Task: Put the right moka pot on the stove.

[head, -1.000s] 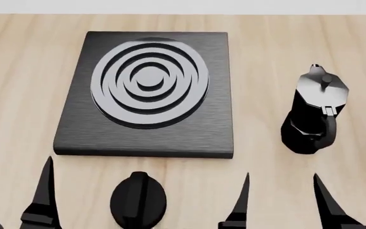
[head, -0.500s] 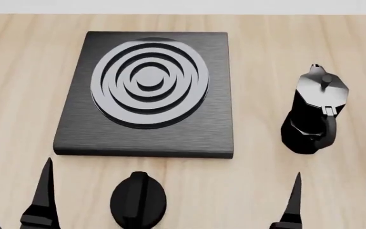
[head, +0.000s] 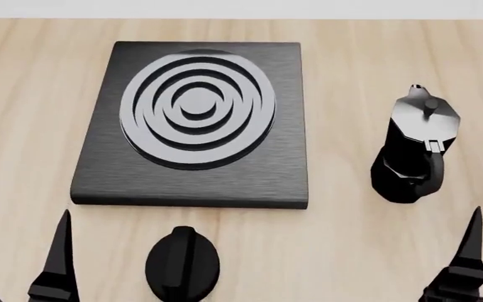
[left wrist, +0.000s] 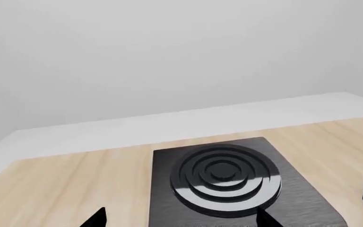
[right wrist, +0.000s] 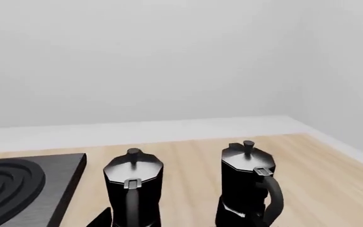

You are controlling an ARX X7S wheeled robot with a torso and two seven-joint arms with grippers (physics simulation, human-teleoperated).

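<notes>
Nearest the robot, the knob (head: 183, 263) lies on the tabletop (head: 23, 126) between both grippers. Right gripper (right wrist: 175, 220) hangs low before two identical pots, jaws spread and empty; left gripper (left wrist: 178, 220) likewise idles released by the stove (head: 195, 119). Further off, the right pot (right wrist: 249, 187) stands upright beside its twin (right wrist: 133, 187), apart from the stove. Main risk: grabbing the twin, or clipping it and toppling either pot.

left gripper (head: 58, 251) | right gripper (head: 468, 251) | black, tapered jaws (glossy)
</notes>
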